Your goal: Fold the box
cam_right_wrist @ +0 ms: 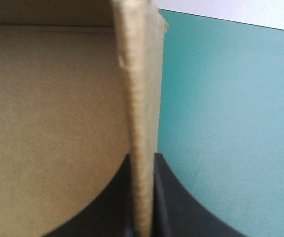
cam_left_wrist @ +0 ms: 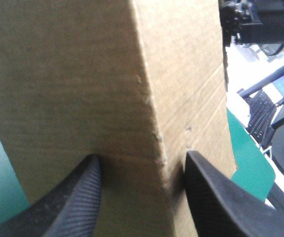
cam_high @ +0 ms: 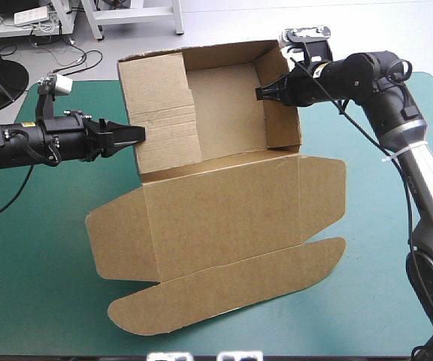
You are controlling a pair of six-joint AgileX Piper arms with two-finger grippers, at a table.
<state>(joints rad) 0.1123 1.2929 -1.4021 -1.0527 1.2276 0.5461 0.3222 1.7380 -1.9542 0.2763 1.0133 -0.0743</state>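
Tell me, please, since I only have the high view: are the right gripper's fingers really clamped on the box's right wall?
Observer: Yes. In the right wrist view the right gripper has its fingers all but shut, with the upright wall edge of the box pinched between them.
Operator: Thank you. Is the left gripper clamped the same way on its wall?
Observer: No. In the left wrist view the left gripper has its fingers standing well apart, one on each side of a folded ridge in the brown wall.
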